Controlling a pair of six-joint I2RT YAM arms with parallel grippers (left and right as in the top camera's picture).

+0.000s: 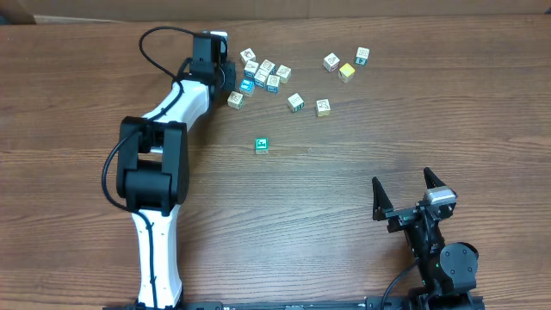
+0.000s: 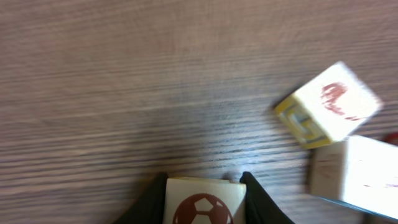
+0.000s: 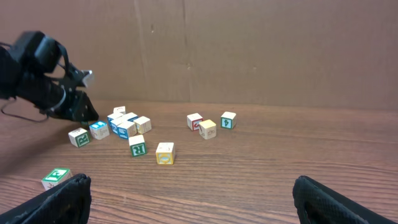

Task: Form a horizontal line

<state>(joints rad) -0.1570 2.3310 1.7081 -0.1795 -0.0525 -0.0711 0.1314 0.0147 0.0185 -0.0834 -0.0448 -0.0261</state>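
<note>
No horizontal line of cubes is in view. One green cube (image 1: pixel 262 145) lies alone on the table, also low left in the right wrist view (image 3: pixel 56 177). My left gripper (image 2: pixel 204 182) reaches to the far left edge of the cube cluster (image 1: pixel 263 73). Its black fingers press both sides of a white cube with a red football picture (image 2: pixel 202 202). In the overhead view that cube is hidden under the left gripper (image 1: pixel 225 76). My right gripper (image 1: pixel 405 188) rests near the front right, wide open with nothing in it (image 3: pixel 189 202).
Loose cubes lie scattered at the back: a green one (image 3: pixel 137 147), a yellow one (image 3: pixel 165 152), and three at the far right (image 1: pixel 346 65). Right of the held cube sit a tilted yellow-edged cube (image 2: pixel 328 102) and a pale cube (image 2: pixel 357 171).
</note>
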